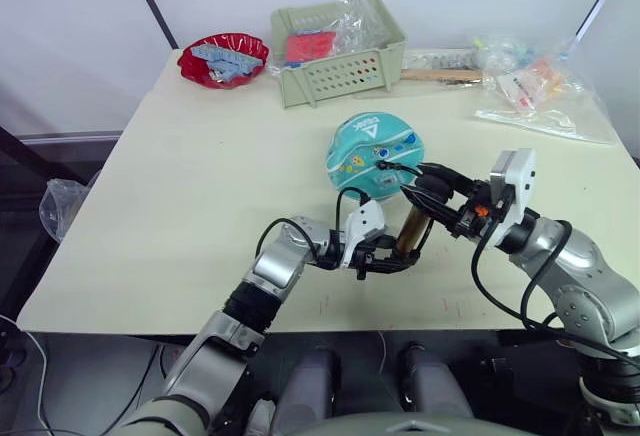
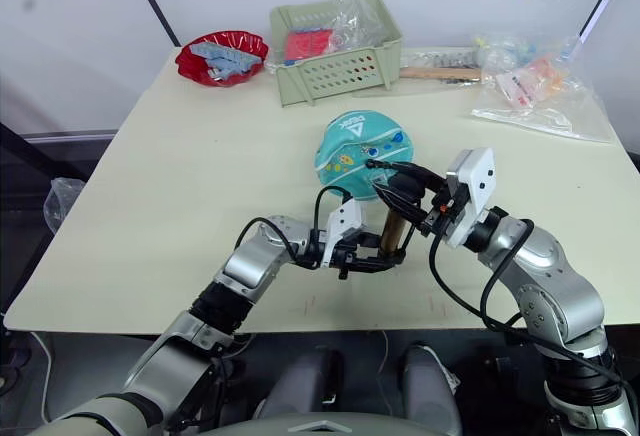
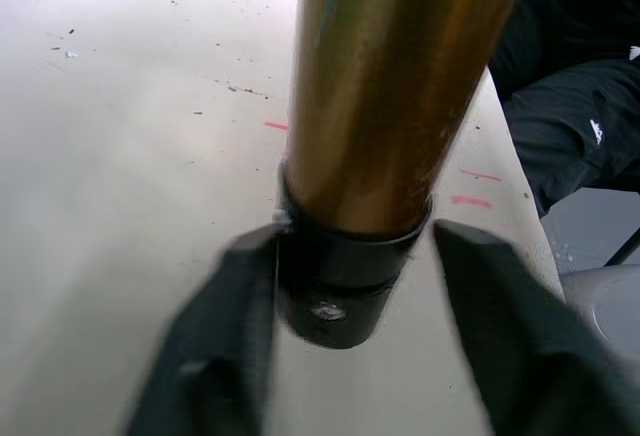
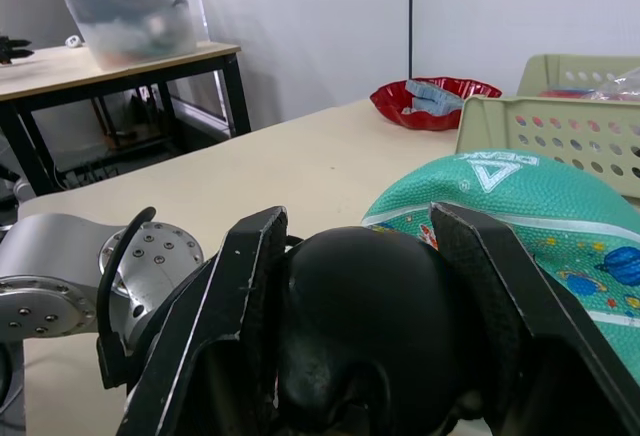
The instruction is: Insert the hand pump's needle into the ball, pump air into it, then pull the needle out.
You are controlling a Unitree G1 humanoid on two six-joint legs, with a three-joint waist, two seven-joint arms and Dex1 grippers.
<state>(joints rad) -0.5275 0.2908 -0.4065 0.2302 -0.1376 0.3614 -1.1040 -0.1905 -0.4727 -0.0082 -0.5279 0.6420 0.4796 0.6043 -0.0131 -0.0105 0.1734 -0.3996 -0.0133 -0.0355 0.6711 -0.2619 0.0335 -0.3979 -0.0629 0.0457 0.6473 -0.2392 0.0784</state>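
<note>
The pale cream rectangular table (image 1: 180, 216) is carrying everything, and near its middle the small teal-turquoise ball with white seams, cartoon prints and a white triangle logo (image 1: 372, 149) is resting, visibly soft and flattened on top. Just in front of the ball, the slim brass-gold hand pump with black end caps and a black T-handle (image 1: 410, 231) is being held upright above the table. The right gripper (image 4: 360, 256) is closing its two black fingers around the black T-handle at the top, while the left gripper (image 3: 345, 286) is bracketing the pump's black bottom cap, one finger touching it and the other standing slightly off. A thin black hose (image 1: 395, 168) is looping from the pump up over the near side of the ball; the needle at its end is too small to make out, so whether it is seated in the valve cannot be told.

Judging by this two-handed hold, the pumping step is in hand. The next move is calling for the right arm to drive the handle straight along the cylinder while the left is keeping the base pinned and upright, so the hose is not tugging at the ball.
</note>
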